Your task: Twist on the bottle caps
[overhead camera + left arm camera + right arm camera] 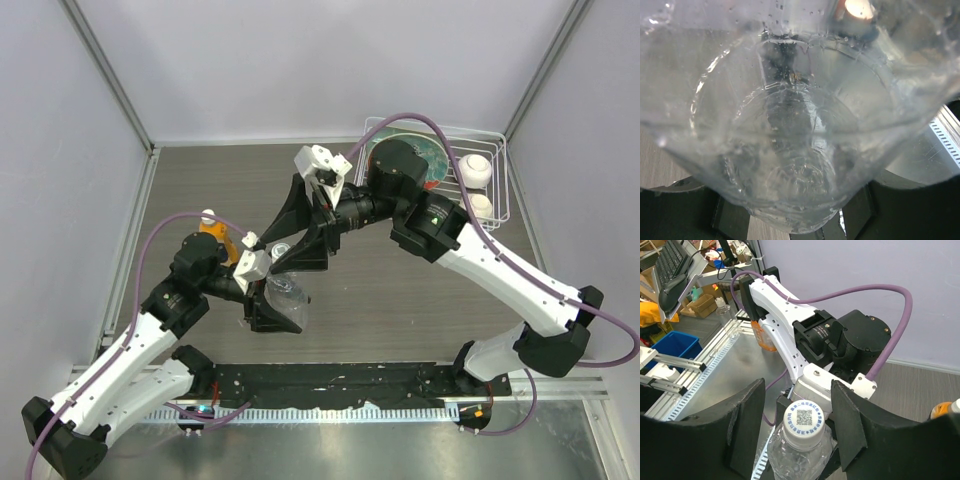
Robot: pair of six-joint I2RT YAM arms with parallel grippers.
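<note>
The clear bottle (287, 292) is colourless, with droplets on its inner wall, and is held above the table by the left gripper. A white cap (803, 421) bearing a printed square code sits on its neck. The shorter orange bottle (217, 236) stands to its left, with a pale cap (208, 214) on top.

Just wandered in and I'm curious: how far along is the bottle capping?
Done, it seems: the orange bottle stands aside with a pale cap on top; how tight, I cannot tell. In hand: the left gripper holds the clear bottle, its white cap sits on the neck, and the right gripper straddles it with gaps showing. Left: close on that cap and twist it tight.
</note>
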